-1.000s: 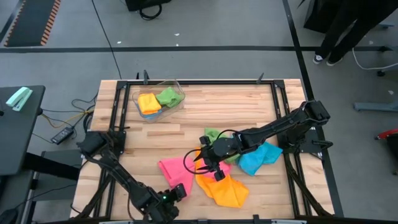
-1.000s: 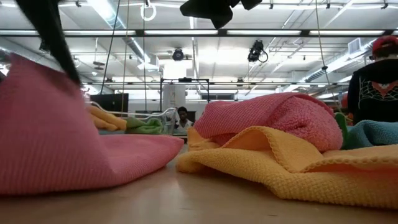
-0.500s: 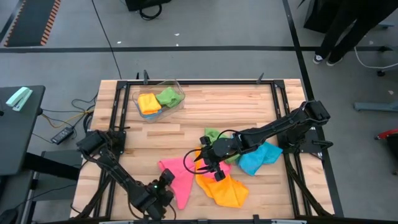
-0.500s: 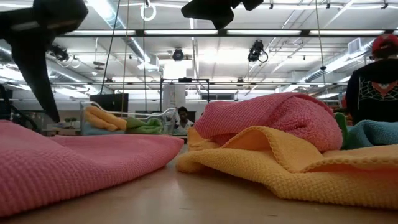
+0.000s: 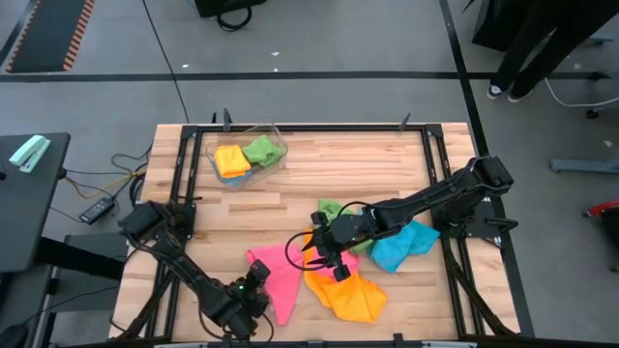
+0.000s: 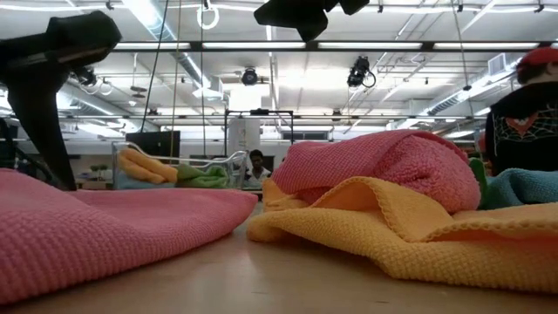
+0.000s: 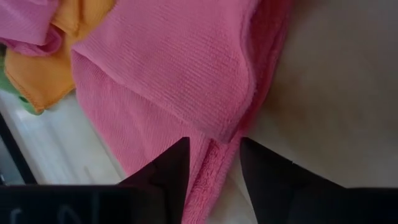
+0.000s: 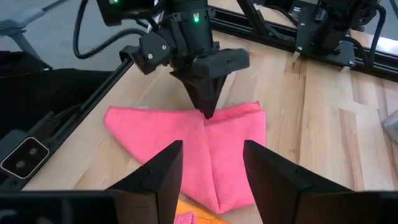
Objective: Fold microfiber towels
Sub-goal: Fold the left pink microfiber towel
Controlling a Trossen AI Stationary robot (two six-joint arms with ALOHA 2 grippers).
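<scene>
**A:** From above, where do you stand?

**B:** Your left gripper [image 5: 259, 287] pins the folded pink towel [image 5: 276, 275] near the table's [image 5: 329, 164] front edge. Three cloths already sit in the clear bin [image 5: 248, 155], so most work is probably left: an orange towel [image 5: 350, 295], a blue towel [image 5: 401, 246] and a green towel [image 5: 334, 211] lie heaped under your right gripper [image 5: 322, 253].

**A:** Low view?

**B:** The pink sheet lies flat; a second pink towel [image 6: 384, 161] tops the orange heap.

**A:** Left wrist?

**B:** Fingers still closing on the pink fold's edge.

**A:** Right wrist?

**B:** Your right fingers [image 8: 273, 171] stand wide, holding nothing. Bare wood lies behind the towel; the frame rail is close.
</scene>
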